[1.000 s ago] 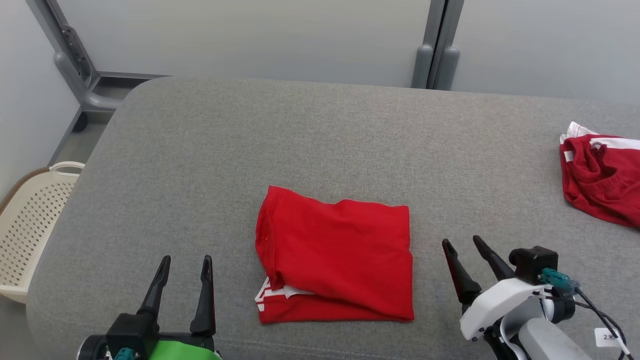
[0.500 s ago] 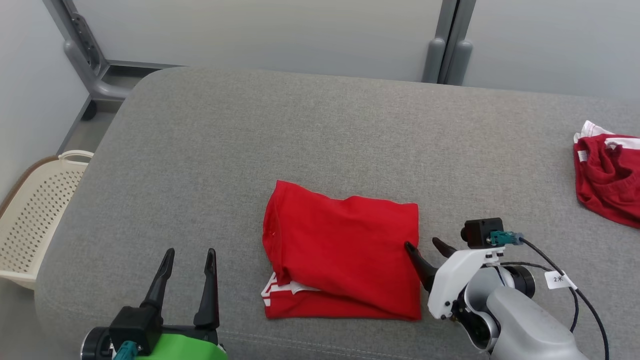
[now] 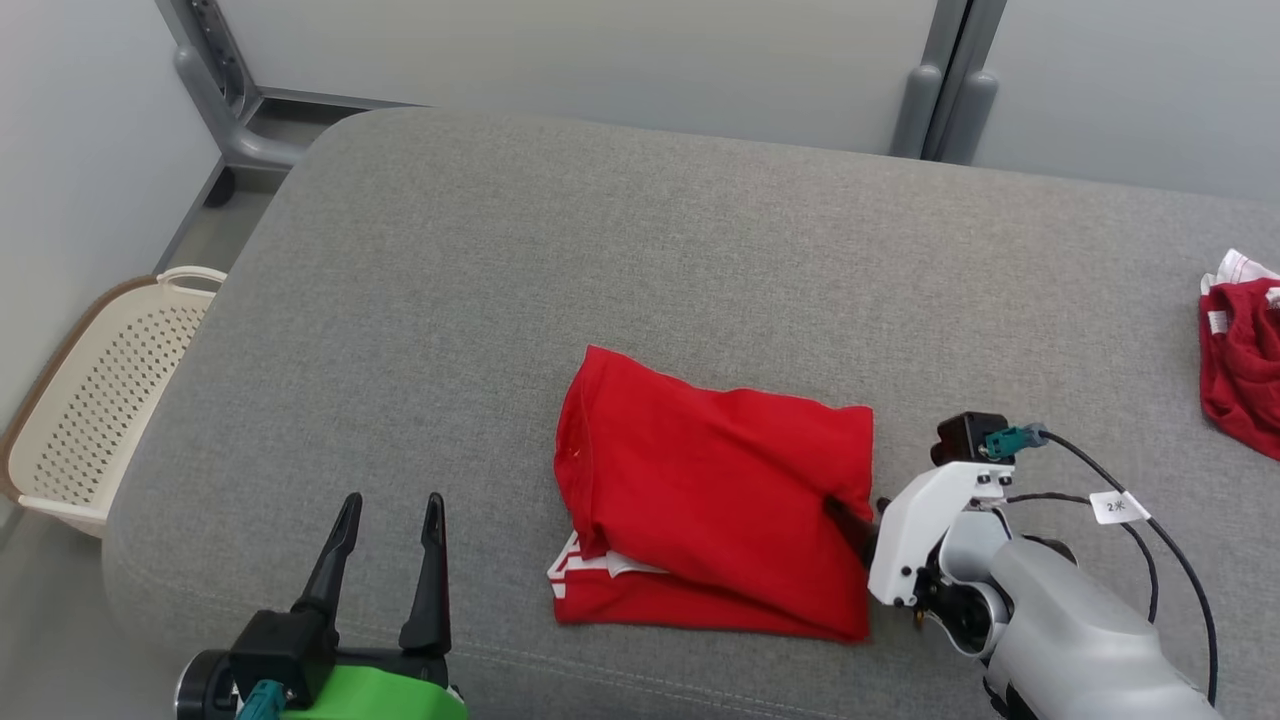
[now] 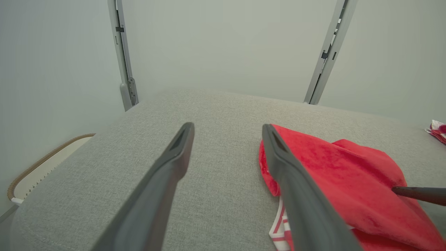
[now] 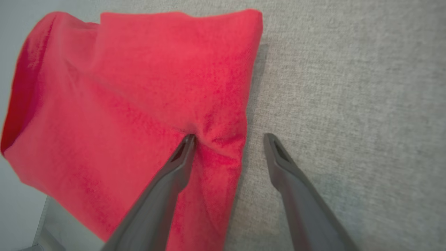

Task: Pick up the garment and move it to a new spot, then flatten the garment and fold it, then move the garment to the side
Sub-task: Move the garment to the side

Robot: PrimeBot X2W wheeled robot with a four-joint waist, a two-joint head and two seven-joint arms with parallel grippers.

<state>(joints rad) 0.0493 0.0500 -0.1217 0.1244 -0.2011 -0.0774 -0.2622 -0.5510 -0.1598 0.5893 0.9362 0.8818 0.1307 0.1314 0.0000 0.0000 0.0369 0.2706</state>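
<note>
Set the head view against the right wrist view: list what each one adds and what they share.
Head view adds: the open left tool, a cream perforated basket and a crumpled red-and-white garment far right. Right wrist view adds the contact: one finger of the open right tool dimples the folded red garment, the other sits over bare grey fabric cushion. Both share that garment, cushion and right tool.

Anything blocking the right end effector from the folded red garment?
Nothing visible. The right end effector straddles the garment's right edge, open: one finger presses into the cloth, and the other is over the bare cushion beside it.
</note>
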